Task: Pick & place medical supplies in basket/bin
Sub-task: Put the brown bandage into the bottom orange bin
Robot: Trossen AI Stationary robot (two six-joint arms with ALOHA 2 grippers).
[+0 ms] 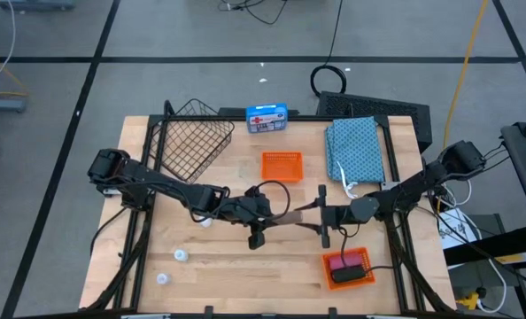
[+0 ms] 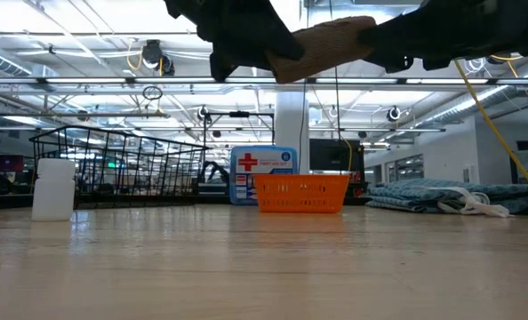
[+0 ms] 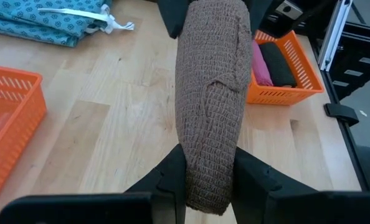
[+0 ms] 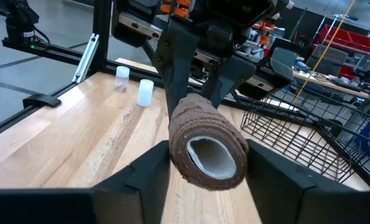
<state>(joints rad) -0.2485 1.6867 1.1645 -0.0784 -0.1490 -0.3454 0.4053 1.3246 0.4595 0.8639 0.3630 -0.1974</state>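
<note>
The brown roll [image 1: 299,213] hangs in the air between my two grippers above the table's middle; in the low view the brown roll [image 2: 322,49] is well above the tabletop. My left gripper [image 3: 210,171] is shut on one end and my right gripper [image 4: 208,158] is closing on the other. The pink roll [image 3: 261,62] and black roll [image 3: 278,61] lie in an orange tray [image 1: 347,268]. Three white vials [image 1: 181,255] stand at the near left. The teal cloth [image 1: 356,146] lies flat at the far right. The wire basket [image 1: 192,142] stands at the far left. My left gripper pinches the brown roll's left end [image 3: 208,186] between its two fingers [image 3: 172,177], coming at a downward slant from the table's left, along the roll. The roll is lifted clear and lies about level. My right gripper is closing on the roll's right end [image 4: 200,124] with its two fingers [image 4: 149,171], level from the table's right; the white core [image 4: 211,155] faces its camera.
A second orange tray [image 1: 282,165] sits at mid-table and a blue box with a red cross [image 1: 266,117] at the far edge. One vial [image 2: 53,188] stands close to the low camera. Bare wood lies along the near edge between the vials and the tray.
</note>
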